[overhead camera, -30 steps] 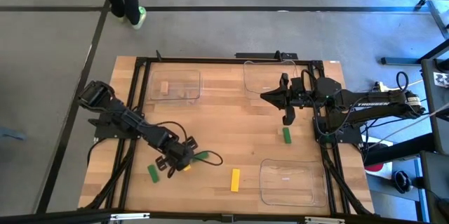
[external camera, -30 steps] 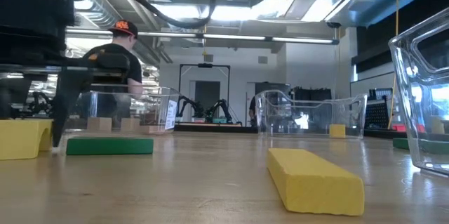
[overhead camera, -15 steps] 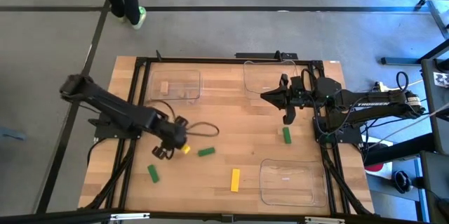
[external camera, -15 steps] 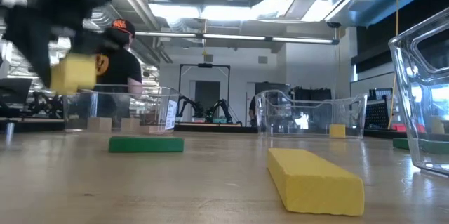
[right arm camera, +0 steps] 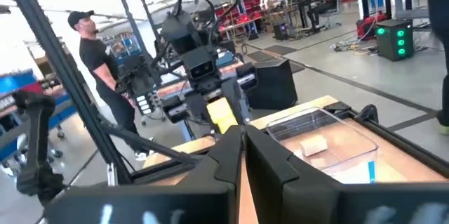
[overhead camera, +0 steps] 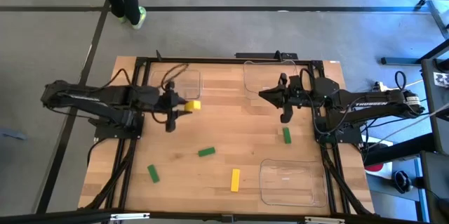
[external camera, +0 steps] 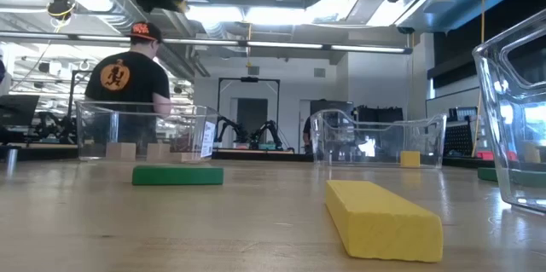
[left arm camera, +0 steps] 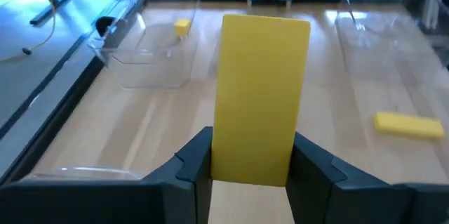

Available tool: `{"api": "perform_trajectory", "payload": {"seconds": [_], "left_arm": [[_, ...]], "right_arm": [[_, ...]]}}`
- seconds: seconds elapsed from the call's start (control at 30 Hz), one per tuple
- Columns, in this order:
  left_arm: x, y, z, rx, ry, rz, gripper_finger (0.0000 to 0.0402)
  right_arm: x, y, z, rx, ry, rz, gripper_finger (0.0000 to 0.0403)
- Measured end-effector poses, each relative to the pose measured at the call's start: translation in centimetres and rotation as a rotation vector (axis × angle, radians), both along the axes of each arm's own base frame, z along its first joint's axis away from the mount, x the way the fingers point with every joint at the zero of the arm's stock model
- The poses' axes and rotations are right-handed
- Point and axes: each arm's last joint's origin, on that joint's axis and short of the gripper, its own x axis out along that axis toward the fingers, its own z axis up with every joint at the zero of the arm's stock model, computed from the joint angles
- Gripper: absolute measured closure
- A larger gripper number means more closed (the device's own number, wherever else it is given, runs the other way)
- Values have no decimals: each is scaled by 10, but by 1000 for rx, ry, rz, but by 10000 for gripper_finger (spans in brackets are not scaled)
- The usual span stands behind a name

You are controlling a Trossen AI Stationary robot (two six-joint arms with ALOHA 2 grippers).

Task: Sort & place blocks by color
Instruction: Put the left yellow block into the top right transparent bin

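Since a second ago, the left arm (overhead camera: 105, 99) has been swung from the near-left part of the surface (overhead camera: 231, 122) up toward the far-left tray (overhead camera: 175, 83), and a yellow block (overhead camera: 192, 104) has been lifted with it; the green block (overhead camera: 206, 152) beside which it lay is left a little shifted on the wood.

The surface is a wooden top framed by dark rails. Three clear trays are set on it: the far-left tray, with two tan blocks (external camera: 128, 150) inside; the far-middle tray (overhead camera: 270, 76), with a small yellow cube (external camera: 410, 159) seen in it in the low view; and the near-right tray (overhead camera: 293, 182).

The right arm (overhead camera: 365, 103) is held out over the far right of the surface, with the right gripper (overhead camera: 284, 99) above bare wood, its fingers closed together on nothing.

The left gripper (overhead camera: 175, 106) is raised well above the surface, just beside the near edge of the far-left tray. Its fingers (left arm camera: 193, 164) are parted about a third of the way and pressed on both sides of the yellow block, which stands out beyond their tips.

On the surface a yellow bar (overhead camera: 235, 179) lies near the front, a second green block (overhead camera: 153, 174) at the near left, and a third (overhead camera: 286, 135) close under the right gripper.

A person (external camera: 130, 76) stands beyond the far edge.
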Motion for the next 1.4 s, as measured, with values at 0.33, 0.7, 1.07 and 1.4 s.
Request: {"api": "perform_trajectory", "payload": {"seconds": [0.33, 0.7, 1.07, 1.4], "left_arm": [[10, 19, 0, -42, -38, 8, 280], [44, 24, -28, -127, 73, 7, 280], [59, 26, -35, -143, 55, 17, 280], [61, 25, -34, -127, 43, -50, 280]], "right_arm": [[40, -1, 19, 41, 146, 22, 295], [98, -1, -1, -183, 408, 79, 121], [119, 0, -28, -169, 484, 114, 121], [124, 0, -29, -168, 451, 137, 122]]}}
